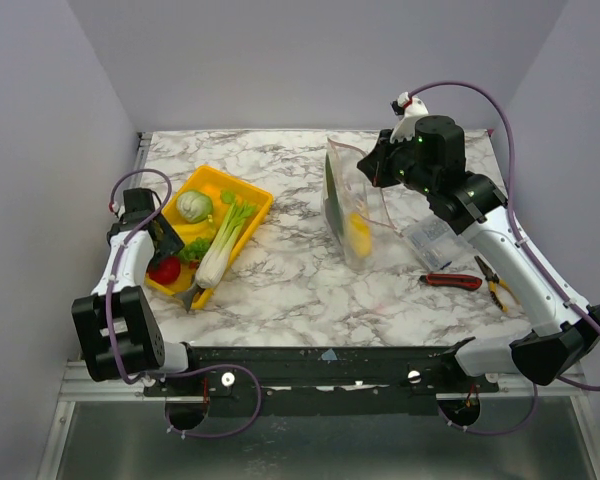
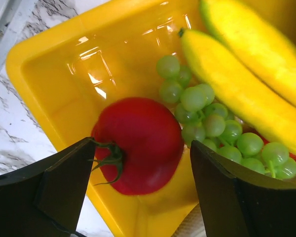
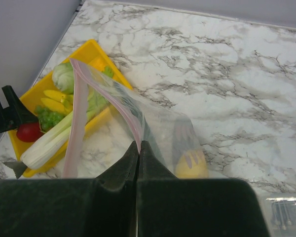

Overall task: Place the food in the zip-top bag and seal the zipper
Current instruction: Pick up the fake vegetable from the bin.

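Straddling red tomato (image 2: 138, 133) in yellow tray (image 2: 64, 64), left side of tabletop, with left end effector (image 2: 142, 165) spread wide. Lower, centre, squeeze gently. Hold zip-top bag (image 3: 158, 128) rim pinched in right end effector (image 3: 138, 163), centre-right, mouth open.

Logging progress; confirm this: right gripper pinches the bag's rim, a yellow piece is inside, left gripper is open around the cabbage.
Wrong on one count: the left wrist view shows the left gripper open around the red tomato, not the cabbage. The rest stands.
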Controlling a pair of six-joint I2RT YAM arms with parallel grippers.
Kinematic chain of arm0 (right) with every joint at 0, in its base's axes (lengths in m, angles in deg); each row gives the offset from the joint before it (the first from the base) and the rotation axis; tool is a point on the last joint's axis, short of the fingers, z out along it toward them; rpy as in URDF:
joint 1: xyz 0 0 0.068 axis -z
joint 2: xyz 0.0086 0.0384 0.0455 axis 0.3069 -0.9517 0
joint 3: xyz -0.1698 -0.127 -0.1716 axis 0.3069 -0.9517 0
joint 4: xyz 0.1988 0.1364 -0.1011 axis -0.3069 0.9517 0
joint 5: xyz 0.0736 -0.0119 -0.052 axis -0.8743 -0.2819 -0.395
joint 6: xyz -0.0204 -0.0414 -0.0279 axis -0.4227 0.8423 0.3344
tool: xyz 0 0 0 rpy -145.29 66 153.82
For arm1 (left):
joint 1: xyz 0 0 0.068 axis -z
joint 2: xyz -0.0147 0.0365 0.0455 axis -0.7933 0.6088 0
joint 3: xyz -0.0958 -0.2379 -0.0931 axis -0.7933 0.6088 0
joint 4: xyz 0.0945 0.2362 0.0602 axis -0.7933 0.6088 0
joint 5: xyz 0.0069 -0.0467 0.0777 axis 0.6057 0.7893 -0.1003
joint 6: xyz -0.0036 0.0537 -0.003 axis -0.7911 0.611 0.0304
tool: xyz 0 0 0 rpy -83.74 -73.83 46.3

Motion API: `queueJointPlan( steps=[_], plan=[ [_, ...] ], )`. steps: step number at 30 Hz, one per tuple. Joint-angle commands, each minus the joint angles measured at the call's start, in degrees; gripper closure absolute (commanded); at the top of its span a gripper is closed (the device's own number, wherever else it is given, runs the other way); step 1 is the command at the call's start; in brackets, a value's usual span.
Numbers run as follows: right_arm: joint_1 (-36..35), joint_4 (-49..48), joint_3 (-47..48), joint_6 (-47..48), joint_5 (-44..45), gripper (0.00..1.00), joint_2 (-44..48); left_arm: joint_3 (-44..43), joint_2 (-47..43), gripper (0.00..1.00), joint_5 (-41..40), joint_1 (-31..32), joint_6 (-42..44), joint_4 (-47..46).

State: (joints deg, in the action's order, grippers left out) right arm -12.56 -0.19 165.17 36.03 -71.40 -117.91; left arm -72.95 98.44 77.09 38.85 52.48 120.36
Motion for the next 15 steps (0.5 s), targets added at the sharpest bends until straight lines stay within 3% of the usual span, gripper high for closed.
queueJointPlan(
  steps=[1,7,13,15],
  plan=[
    [-0.2,-2.6,-0.4,-0.1,-1.6,1.0,-0.1,1.0,2.5,0.22,-0.1,-0.9,-2.9,1.0],
    [-0.2,-3.1,-1.0,0.0,-1.2,1.0,0.1,0.8,5.8,0.28,4.3,-1.7,-5.2,-0.3],
    [-0.2,-2.5,-0.1,-0.1,-1.2,1.0,0.0,1.3,4.6,0.59,7.7,-1.7,-4.5,-0.7],
    [-0.2,-2.4,0.0,-0.2,-1.1,1.0,0.0,2.2,1.8,0.62,7.8,-1.7,-4.9,-0.9]
  ],
)
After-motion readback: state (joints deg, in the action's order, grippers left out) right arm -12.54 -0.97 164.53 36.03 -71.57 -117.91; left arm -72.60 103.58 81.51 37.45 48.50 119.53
